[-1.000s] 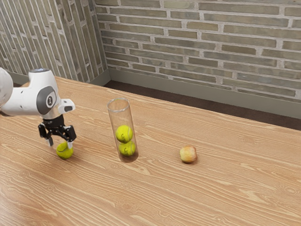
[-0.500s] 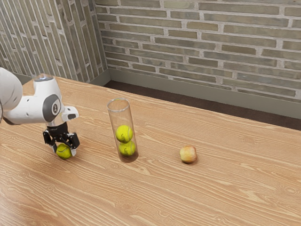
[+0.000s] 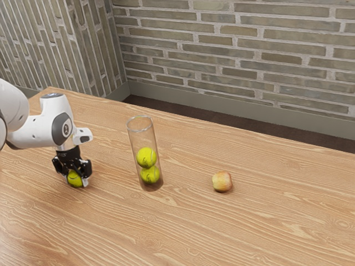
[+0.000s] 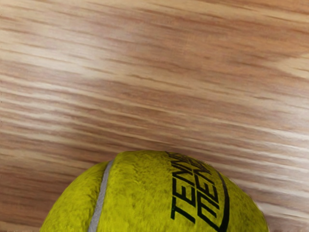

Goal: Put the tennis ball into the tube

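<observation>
A robot arm (image 3: 36,130) reaches in from nine o'clock, its black gripper (image 3: 75,179) pointed down and its fingers clasping a yellow-green ball (image 3: 74,179) from two sides, low at a wooden table (image 3: 183,230), with the exterior view read as a clock face, twelve at its top. The ball is outside the clear tube (image 3: 133,145), which stands upright at roughly three o'clock from the gripper, well apart from it. Inside the tube, two more balls are stacked, the upper ball (image 3: 146,157) resting on the lower ball (image 3: 150,175), with room above them beneath the round rim. Farther out toward three o'clock, beyond the tube and apart from it, sits a red-and-yellow apple (image 3: 222,182). A brick wall (image 3: 238,50) runs behind the table toward twelve o'clock. In the wrist view, the clasped ball shows a pale seam and black lettering against the streaked wood grain.
</observation>
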Controlling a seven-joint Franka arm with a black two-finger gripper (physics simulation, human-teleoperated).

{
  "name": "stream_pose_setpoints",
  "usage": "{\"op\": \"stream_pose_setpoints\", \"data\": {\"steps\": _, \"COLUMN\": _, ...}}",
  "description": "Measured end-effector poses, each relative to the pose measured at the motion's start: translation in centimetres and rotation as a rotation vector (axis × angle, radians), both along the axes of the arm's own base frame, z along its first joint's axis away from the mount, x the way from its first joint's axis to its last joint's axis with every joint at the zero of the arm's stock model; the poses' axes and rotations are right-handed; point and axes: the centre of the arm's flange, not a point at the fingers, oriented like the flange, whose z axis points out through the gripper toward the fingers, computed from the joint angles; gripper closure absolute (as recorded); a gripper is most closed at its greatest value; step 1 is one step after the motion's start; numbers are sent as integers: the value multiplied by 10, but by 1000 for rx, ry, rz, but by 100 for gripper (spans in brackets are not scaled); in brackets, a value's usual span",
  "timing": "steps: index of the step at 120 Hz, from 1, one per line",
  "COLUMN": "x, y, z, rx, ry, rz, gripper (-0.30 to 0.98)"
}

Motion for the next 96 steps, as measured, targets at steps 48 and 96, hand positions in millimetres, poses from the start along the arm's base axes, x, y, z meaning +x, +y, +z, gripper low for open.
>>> {"op": "stream_pose_setpoints", "data": {"steps": 48, "x": 10, "y": -12, "z": 76, "rx": 14, "ry": -116, "rz": -56, "gripper": 33}}
{"op": "stream_pose_setpoints", "data": {"steps": 96, "x": 71, "y": -109, "z": 246, "rx": 86, "ry": -219, "rz": -275, "gripper": 61}}
